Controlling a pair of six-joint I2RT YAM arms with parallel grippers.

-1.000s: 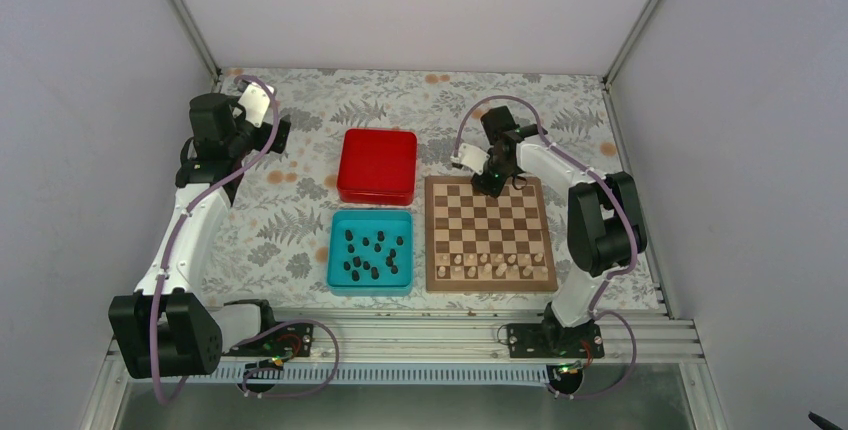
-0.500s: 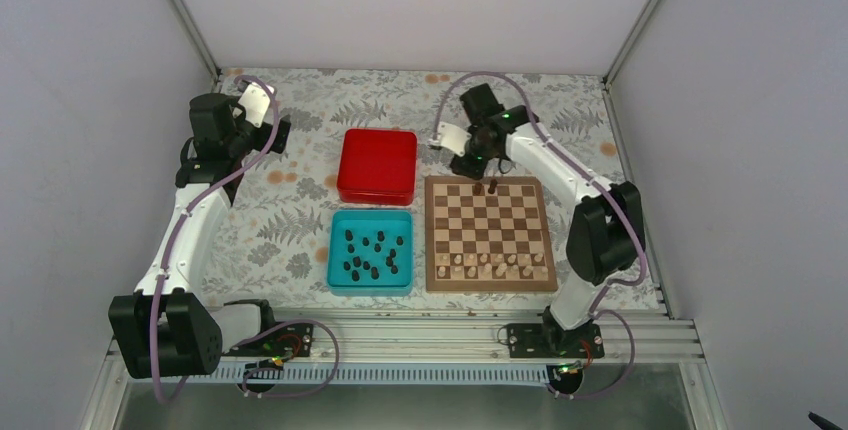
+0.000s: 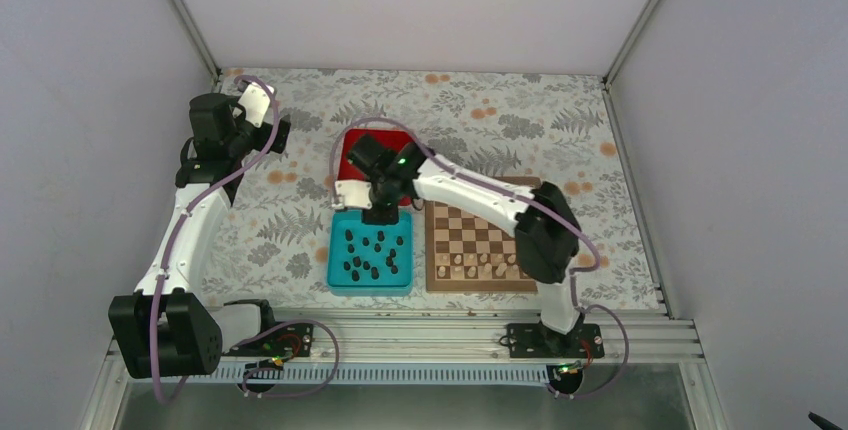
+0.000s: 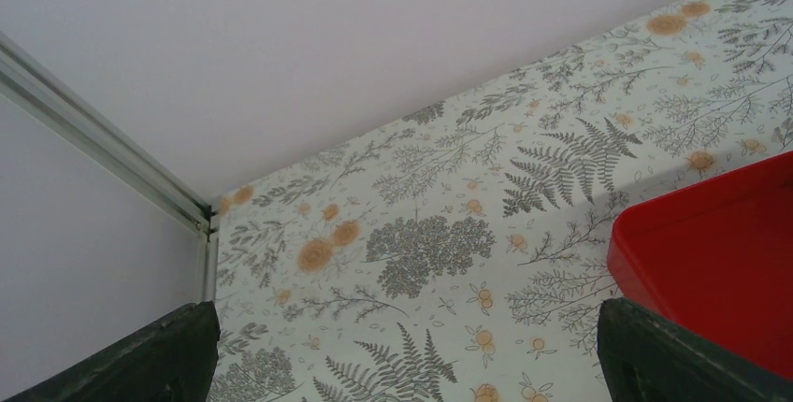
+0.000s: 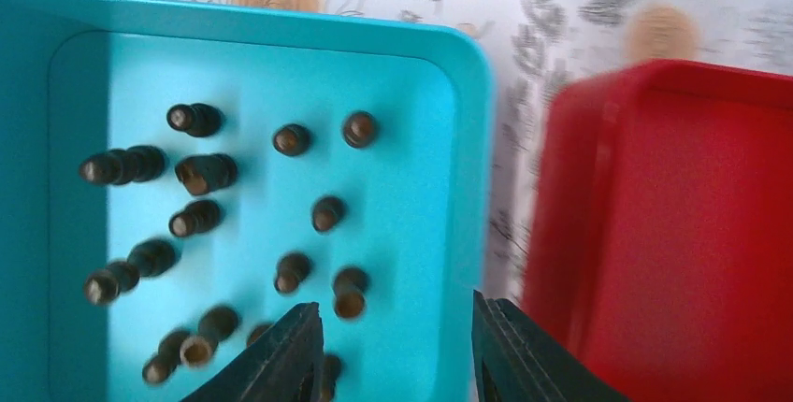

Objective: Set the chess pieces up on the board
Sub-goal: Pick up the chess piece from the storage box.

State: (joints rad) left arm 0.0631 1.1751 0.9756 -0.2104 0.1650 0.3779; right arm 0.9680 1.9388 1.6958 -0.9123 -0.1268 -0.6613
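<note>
Right tool (image 5: 394,323) parted (apparently empty)

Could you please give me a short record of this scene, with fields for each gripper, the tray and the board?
left gripper: open, empty, held above the floral table cover, beside the red box
right gripper: open, empty, above the far edge of the teal tray, near the red box
dark chess pieces: scattered loose in the teal tray
board: right of the tray, with pale pieces on its near rows
likely next step: right gripper picks a dark piece
</note>
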